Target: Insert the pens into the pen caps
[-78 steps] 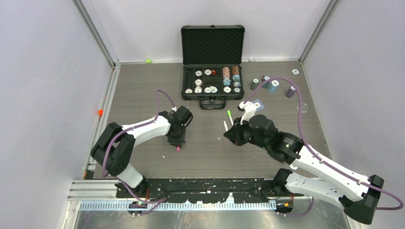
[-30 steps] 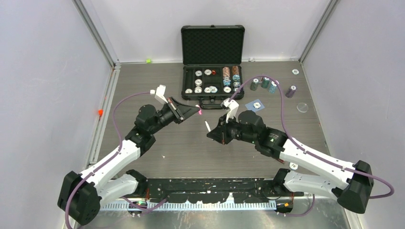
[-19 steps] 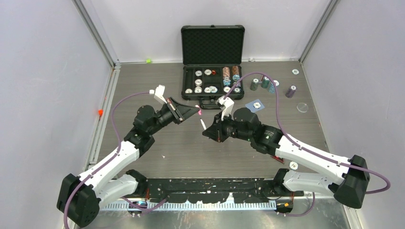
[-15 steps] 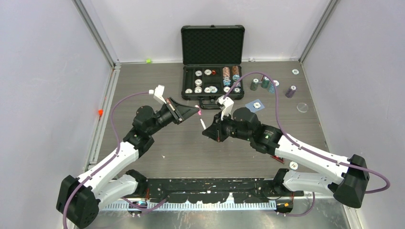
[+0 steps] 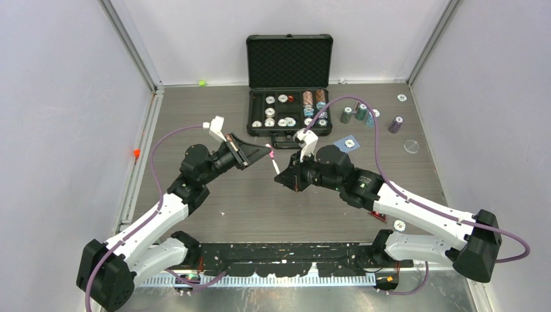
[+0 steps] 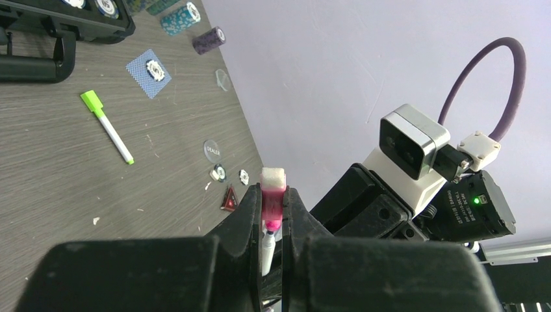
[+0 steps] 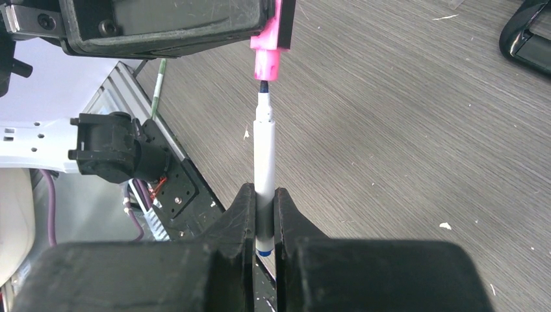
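We see right gripper [image 7: 263,195] shifted left, pinching thin white-barrel marker pen [image 7: 264,146]; tip at mouth of small pink plastic cap [image 7: 266,62] pinched in left gripper [image 6: 273,194].

Pale lavender walls [image 5: 58,97] enclose a grey wood-grain tabletop [image 5: 195,110] — aluminium posts [image 5: 130,45] frame the back corners.

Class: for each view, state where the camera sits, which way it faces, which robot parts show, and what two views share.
Top external: above and behind, looking down on the table; both arms show.
Left wrist: on the left gripper, facing the right arm; own fingers show.
Right wrist: on the right gripper, facing the left gripper; own fingers show.
Shared: both wrist views show pink cap and white pen.
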You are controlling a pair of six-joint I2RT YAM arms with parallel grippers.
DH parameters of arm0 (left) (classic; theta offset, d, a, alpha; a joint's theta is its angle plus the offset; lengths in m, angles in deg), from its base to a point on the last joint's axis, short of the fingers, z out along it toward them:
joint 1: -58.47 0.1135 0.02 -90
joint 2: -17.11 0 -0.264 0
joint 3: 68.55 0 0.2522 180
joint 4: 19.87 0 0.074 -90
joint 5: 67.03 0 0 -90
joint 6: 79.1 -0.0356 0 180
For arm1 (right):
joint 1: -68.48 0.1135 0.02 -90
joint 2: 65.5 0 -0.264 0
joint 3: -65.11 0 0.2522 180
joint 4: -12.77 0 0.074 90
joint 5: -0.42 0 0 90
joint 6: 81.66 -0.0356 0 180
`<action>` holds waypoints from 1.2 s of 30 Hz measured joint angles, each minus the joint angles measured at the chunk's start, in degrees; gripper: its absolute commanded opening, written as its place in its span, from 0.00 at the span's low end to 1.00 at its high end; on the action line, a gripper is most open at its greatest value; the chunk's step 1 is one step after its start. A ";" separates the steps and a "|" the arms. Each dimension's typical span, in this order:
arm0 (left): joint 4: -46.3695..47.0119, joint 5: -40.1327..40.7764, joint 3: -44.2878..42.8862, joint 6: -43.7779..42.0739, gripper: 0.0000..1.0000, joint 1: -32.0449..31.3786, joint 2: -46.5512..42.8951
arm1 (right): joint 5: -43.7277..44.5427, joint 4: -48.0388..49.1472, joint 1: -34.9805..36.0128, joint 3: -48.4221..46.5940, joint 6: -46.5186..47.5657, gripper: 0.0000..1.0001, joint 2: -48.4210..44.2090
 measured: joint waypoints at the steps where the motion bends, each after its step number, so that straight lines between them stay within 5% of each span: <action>1: 0.00 -0.09 0.00 0.00 0.00 0.00 0.00 | 0.09 -0.04 0.00 -0.07 0.00 0.00 0.02; 36: 1.51 -1.49 0.31 -0.02 0.00 0.02 2.03 | 6.08 -4.83 0.90 -5.05 -0.28 0.01 3.30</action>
